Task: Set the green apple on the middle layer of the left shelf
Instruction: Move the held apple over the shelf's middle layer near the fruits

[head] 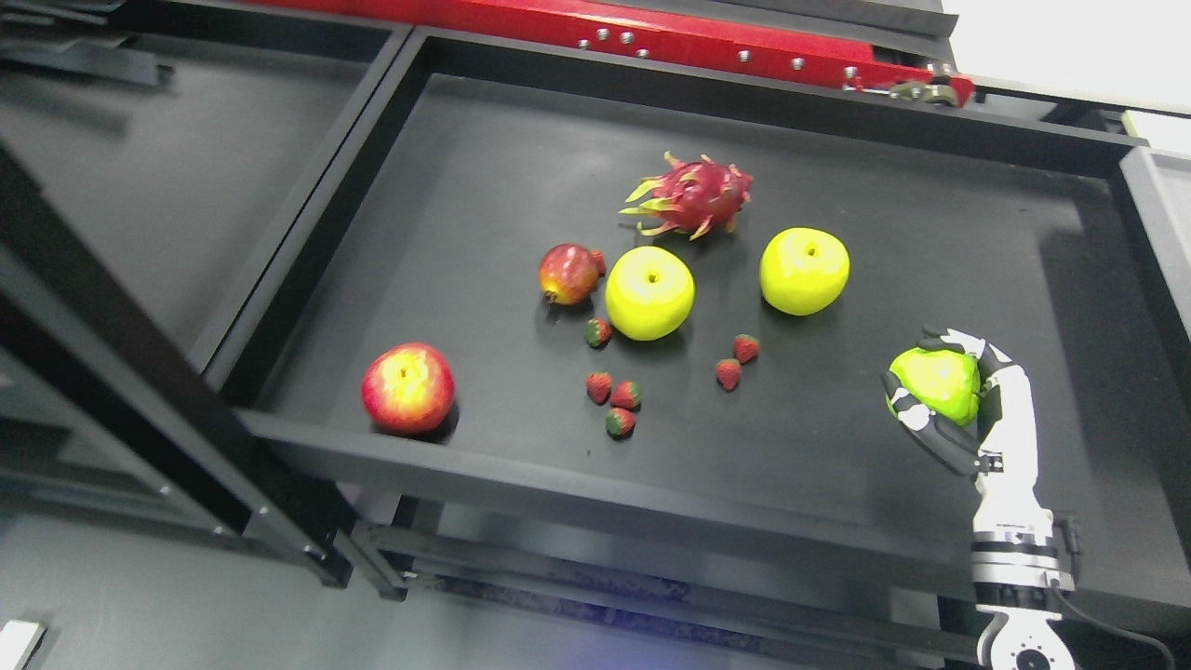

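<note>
Over the right side of a black shelf tray (pixel 930 195), the robot's white right hand (pixel 940 400) grips a round green apple (pixel 935 380), fingers wrapped around it for carrying, two yellow-green apples (pixel 649 291) lying well to its left.

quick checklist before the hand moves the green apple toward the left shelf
1. Grasp: right hand has its fingers wrapped around the green apple: ok.
2. Apple clear of the tray floor: cannot tell.
3. Leftward path: two yellow apples, strawberries and a red apple lie between: not ok if moved low.
4. Tray's left wall must be cleared: not ok yet.
5. Left shelf surface looks bare: ok.
6. Left hand: not in view, cannot tell.
</note>
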`<state>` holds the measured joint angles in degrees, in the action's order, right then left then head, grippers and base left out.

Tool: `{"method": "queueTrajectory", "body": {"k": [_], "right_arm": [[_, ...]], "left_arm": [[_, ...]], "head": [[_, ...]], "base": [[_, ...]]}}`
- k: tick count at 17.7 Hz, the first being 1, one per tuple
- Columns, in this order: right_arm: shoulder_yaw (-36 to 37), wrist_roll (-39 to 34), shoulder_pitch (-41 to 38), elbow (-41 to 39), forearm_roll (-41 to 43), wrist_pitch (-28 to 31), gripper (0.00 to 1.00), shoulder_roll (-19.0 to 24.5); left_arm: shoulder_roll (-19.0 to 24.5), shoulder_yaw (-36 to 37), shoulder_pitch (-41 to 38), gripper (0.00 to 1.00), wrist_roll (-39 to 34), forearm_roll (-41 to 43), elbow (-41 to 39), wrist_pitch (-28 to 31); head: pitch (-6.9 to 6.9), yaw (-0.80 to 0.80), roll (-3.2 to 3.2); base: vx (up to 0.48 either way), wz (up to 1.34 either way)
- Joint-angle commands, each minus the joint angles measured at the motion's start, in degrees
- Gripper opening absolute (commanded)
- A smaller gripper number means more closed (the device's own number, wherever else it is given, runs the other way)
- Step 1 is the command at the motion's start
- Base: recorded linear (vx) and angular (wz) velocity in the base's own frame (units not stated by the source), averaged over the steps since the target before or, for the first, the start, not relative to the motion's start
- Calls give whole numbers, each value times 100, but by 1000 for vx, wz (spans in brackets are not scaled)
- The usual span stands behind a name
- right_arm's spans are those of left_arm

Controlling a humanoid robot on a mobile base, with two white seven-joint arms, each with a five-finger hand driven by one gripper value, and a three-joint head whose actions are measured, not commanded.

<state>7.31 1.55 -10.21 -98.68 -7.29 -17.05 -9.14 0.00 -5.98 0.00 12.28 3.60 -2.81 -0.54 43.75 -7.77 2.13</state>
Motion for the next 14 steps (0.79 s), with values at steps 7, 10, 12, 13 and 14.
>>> {"method": "queueTrajectory", "body": {"k": [7, 10, 12, 13, 14], "right_arm": [[7, 3, 10, -3, 0, 0, 0, -18], [7, -15, 19, 6, 0, 18, 0, -9], [-1, -102, 63, 15, 0, 166, 0, 9], [-19, -190, 115, 24, -9, 332, 0, 9], [-28, -347, 194, 32, -9, 552, 0, 9]], "left_arm": [[100, 0, -53, 100, 3, 0, 0, 1], [100, 0, -53, 100, -6, 0, 0, 1], [100, 0, -53, 100, -6, 0, 0, -8], [100, 0, -53, 100, 3, 0, 0, 1], [100, 0, -53, 100, -6, 0, 0, 1]], "head": [[0, 0, 0], [-1, 0, 0], [-1, 0, 0], [-1, 0, 0], [-1, 0, 0]], "base": [[121, -207], [76, -100], [53, -63], [47, -53], [17, -47]]}}
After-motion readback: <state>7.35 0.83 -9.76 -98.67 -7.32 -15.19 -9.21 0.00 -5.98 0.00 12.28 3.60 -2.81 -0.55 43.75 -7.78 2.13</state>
